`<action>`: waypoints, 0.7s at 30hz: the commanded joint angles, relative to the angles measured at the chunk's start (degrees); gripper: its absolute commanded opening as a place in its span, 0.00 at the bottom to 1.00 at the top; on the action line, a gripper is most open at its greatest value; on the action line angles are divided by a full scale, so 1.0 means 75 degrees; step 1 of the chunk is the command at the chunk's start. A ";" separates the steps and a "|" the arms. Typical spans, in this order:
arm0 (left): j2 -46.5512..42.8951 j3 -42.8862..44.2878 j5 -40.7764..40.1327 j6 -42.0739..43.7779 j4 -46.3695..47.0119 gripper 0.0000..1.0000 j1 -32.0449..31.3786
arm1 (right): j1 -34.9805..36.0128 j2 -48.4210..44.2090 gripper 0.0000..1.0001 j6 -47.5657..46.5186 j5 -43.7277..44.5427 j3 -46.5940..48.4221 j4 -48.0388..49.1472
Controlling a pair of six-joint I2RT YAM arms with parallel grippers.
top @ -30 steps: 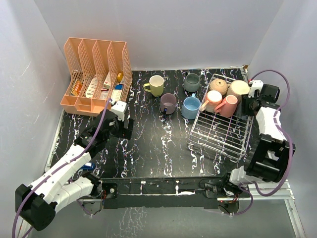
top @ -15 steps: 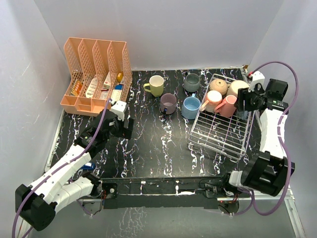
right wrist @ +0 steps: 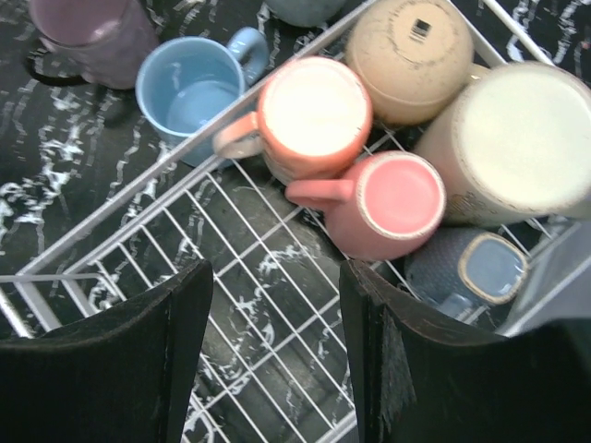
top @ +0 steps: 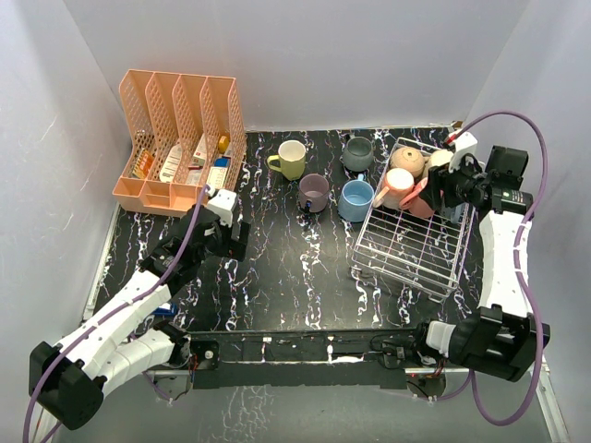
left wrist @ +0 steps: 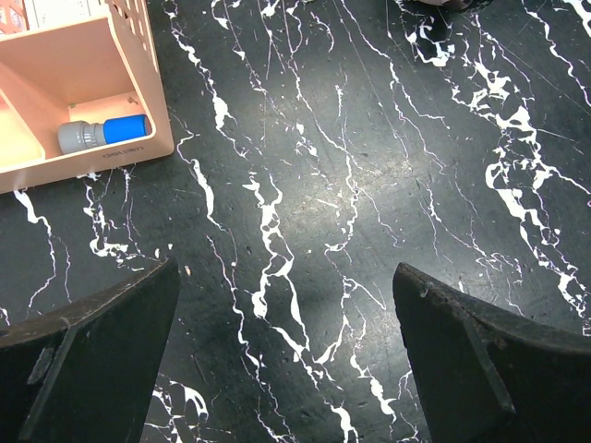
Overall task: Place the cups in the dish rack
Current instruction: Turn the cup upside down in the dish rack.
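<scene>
We find right gripper [right wrist: 274, 272] jaws apart, empty, over dish rack [top: 406, 249]; five cups [right wrist: 397, 203] at far end; left gripper [left wrist: 284, 272] spread wide, empty. Recommend light blue cup [top: 355, 199] next: grip rim, lift clear of rack wire.

Rack [top: 406, 254]: the near half of the grid is bare and open from above. The far end is packed with five mugs [right wrist: 314, 115], crowded together, and the right claw [top: 441, 190] hangs over them, jaws apart.

Left of the rack's far corner:
- Blue mug [top: 356, 199] just beside the wire.
- Mauve mug [top: 314, 192], grey mug [top: 358, 153] and yellow-green mug [top: 291, 159] farther left.

The worktop [top: 295, 277] left of the rack's near half is a wide bare lane.
</scene>
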 commanded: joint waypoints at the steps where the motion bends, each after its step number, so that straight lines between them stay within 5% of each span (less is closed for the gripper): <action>1: -0.0124 -0.0083 -0.0231 0.0124 0.0157 0.97 0.0039 | -0.0040 -0.0295 0.60 -0.0483 0.1311 -0.0180 0.0444; 6: -0.0083 -0.0143 -0.0377 0.0180 0.0204 0.97 0.0044 | -0.0450 -0.0371 0.58 -0.0622 0.2140 -0.0501 0.0890; 12: 0.0023 -0.0213 -0.0498 0.0218 0.0266 0.97 0.0046 | -0.1733 -0.0098 0.55 -0.0993 0.1817 -0.0611 0.1200; 21: 0.0298 -0.0167 -0.0470 0.0237 0.0178 0.97 0.0044 | -0.2179 0.0387 0.19 -0.1667 0.1731 -0.1052 0.1925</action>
